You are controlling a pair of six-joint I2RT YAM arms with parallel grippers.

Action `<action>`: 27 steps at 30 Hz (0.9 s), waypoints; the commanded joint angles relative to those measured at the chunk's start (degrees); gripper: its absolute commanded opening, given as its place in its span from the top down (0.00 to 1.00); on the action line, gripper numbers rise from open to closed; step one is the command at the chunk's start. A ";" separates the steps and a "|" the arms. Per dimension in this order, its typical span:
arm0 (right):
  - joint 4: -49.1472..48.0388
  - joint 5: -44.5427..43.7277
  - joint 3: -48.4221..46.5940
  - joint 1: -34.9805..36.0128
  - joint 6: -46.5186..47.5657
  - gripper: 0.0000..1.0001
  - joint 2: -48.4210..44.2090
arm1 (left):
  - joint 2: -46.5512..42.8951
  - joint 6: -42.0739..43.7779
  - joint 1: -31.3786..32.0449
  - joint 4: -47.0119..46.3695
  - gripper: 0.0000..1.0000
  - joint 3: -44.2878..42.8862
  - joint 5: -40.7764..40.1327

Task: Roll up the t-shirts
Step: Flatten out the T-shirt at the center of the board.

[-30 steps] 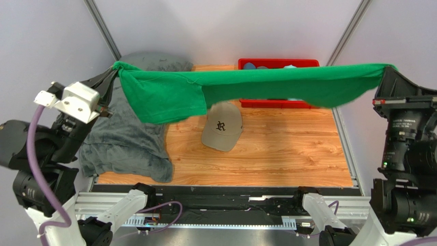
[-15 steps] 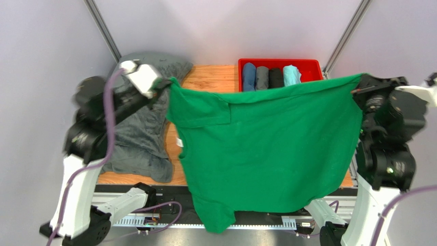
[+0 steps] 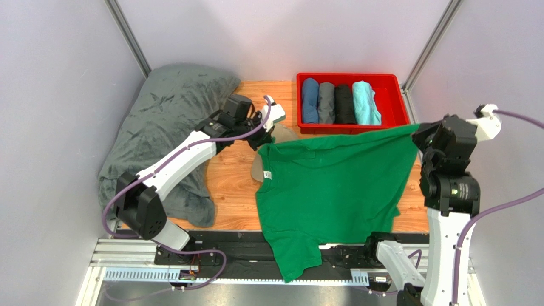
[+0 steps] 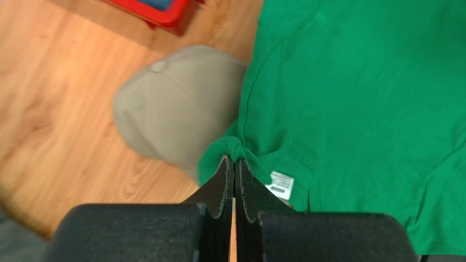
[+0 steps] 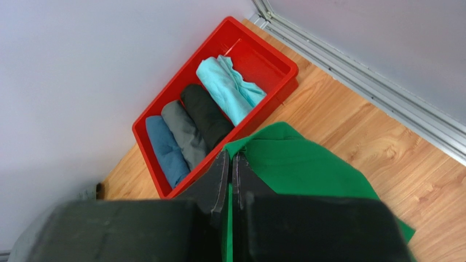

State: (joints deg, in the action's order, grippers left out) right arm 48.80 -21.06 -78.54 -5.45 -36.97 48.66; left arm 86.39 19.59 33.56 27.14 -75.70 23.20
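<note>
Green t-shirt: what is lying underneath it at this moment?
The tan cap pokes out from under the corner of the green t-shirt that the left gripper holds. Whatever else lies on the table beneath is covered by cloth.

Left hand (image 4: 234,161) pinched tight on a bunched fold of green t-shirt (image 4: 355,98), beside its white tag (image 4: 280,184). Shirt edge overlaps tan cap (image 4: 180,114) on wood surface (image 4: 60,109); red bin (image 4: 158,11) corner up top.
</note>
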 commanded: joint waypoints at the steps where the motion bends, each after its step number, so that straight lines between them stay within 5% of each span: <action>1: -3.79 4.08 9.44 -0.35 -2.75 1.00 -4.44 | 3.34 -0.26 1.07 -7.00 1.00 1.43 6.68; 14: -10.12 9.28 23.61 2.54 -6.01 1.00 1.25 | 23.01 -0.70 0.90 -11.05 1.00 -3.83 2.49; 27: -16.36 7.44 20.01 10.11 -5.75 1.00 13.12 | 47.64 -6.15 -10.97 -2.27 1.00 -42.66 -4.83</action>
State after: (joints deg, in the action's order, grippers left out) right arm 36.34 -12.38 -54.76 3.20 -42.63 60.25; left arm 131.02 15.68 24.82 21.76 -108.79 21.54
